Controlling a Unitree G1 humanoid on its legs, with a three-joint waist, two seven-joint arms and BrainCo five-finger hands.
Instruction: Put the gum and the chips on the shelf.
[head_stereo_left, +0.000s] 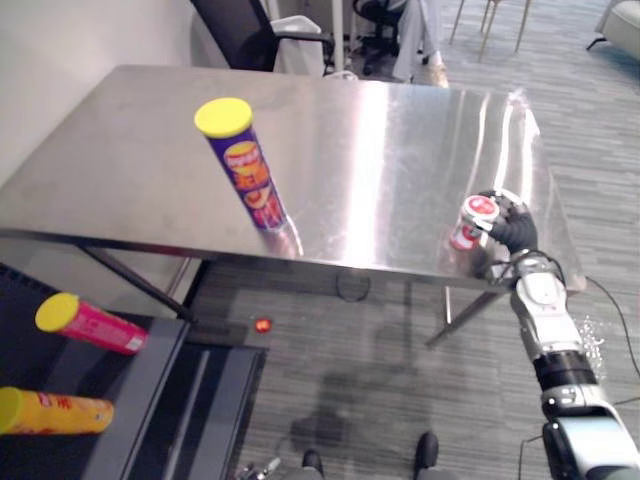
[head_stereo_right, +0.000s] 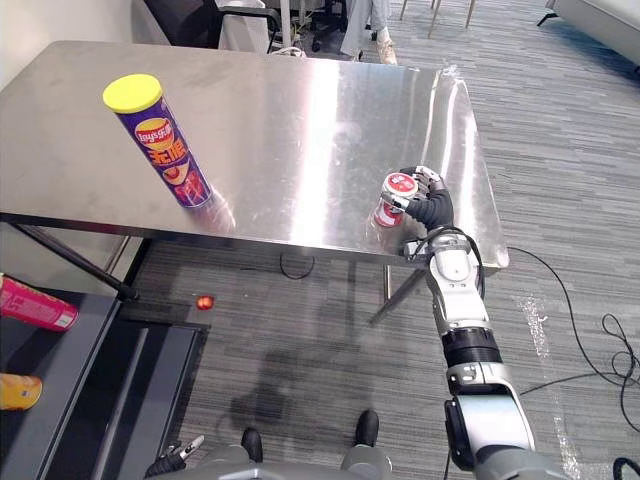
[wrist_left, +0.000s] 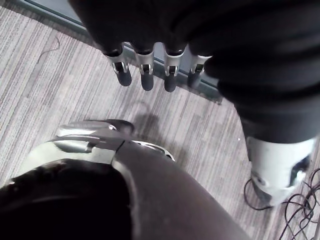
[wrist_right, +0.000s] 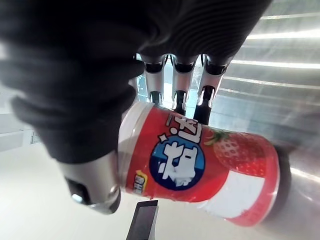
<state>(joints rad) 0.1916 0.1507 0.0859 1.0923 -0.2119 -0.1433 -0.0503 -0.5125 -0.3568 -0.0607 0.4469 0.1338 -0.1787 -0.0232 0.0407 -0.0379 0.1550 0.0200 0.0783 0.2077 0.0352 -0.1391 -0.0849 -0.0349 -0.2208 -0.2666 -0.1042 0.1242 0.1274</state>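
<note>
Snugly in fingers (wrist_right: 179, 87), cylindrical gum tub (wrist_right: 200, 165)

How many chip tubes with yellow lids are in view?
3. A purple tube stands on the steel table; a pink tube and a yellow tube stand on the dark shelf at lower left. More may be hidden.

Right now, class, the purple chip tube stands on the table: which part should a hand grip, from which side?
Grip the chip tube round its mid-body, coming from the near edge of the table. It stands on its base near that edge, a slim cylinder with nothing beside it, so a hand should wrap it.
</note>
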